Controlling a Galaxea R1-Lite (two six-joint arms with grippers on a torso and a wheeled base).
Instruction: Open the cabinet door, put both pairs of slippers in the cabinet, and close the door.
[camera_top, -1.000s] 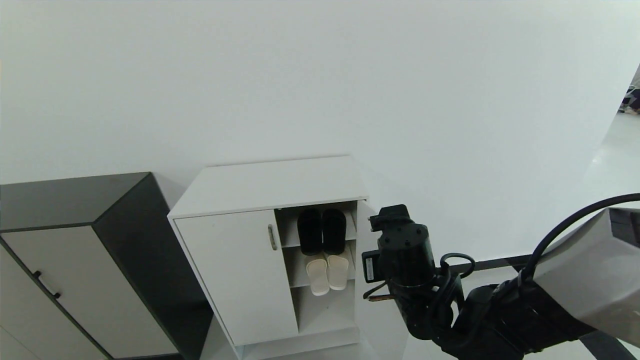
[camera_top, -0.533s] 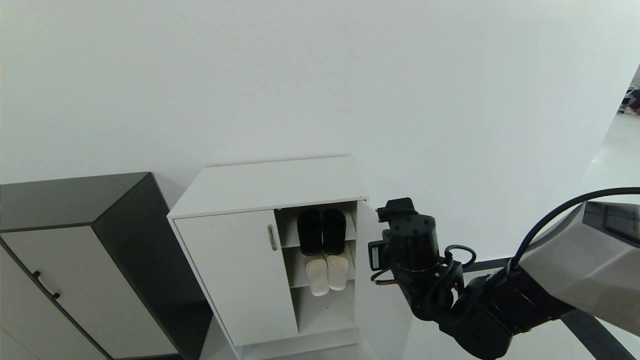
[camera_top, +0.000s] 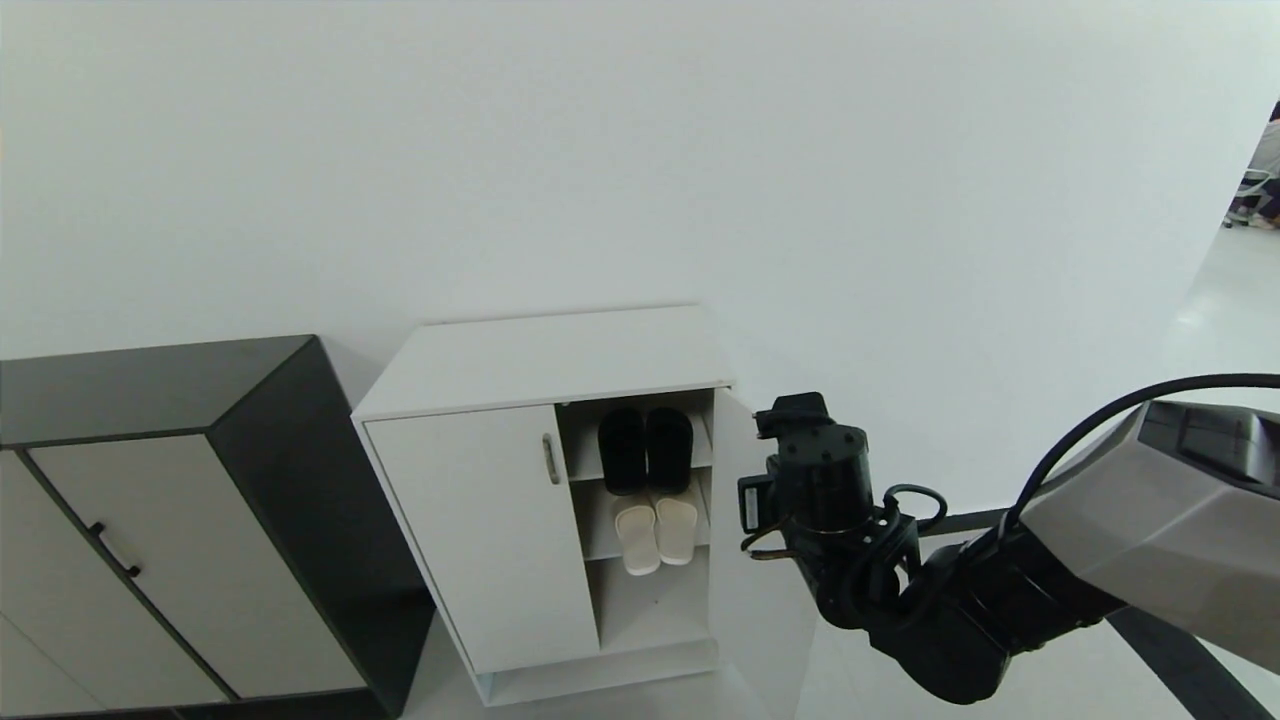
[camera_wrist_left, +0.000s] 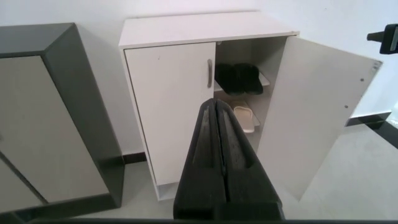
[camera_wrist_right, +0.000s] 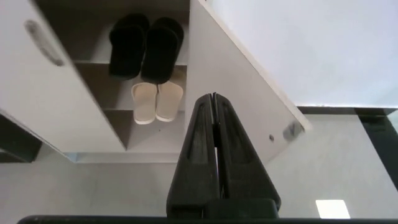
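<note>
The white cabinet (camera_top: 540, 360) stands against the wall, its left door (camera_top: 480, 530) closed and its right door (camera_wrist_left: 317, 118) swung open. A black pair of slippers (camera_top: 646, 449) lies on the top shelf. Below it, a white pair of slippers (camera_top: 655, 530) rests on the middle shelf. My right arm's wrist (camera_top: 815, 480) hangs just right of the open door's edge. My right gripper (camera_wrist_right: 214, 102) is shut and holds nothing, pointing toward the open door (camera_wrist_right: 242, 93) and the shelves. My left gripper (camera_wrist_left: 216, 107) is also shut and holds nothing, in front of the cabinet (camera_wrist_left: 168, 87).
A black cabinet with a grey door (camera_top: 150, 480) stands close on the white cabinet's left. The white wall runs behind both. Open grey floor (camera_wrist_left: 348, 174) lies in front and to the right, with a dark strip along the wall base (camera_top: 960, 522).
The head camera has shifted a little, so the cabinets sit slightly right and higher. My right arm's wrist has drifted a bit to the right, away from the cabinet. The slippers have not moved.
</note>
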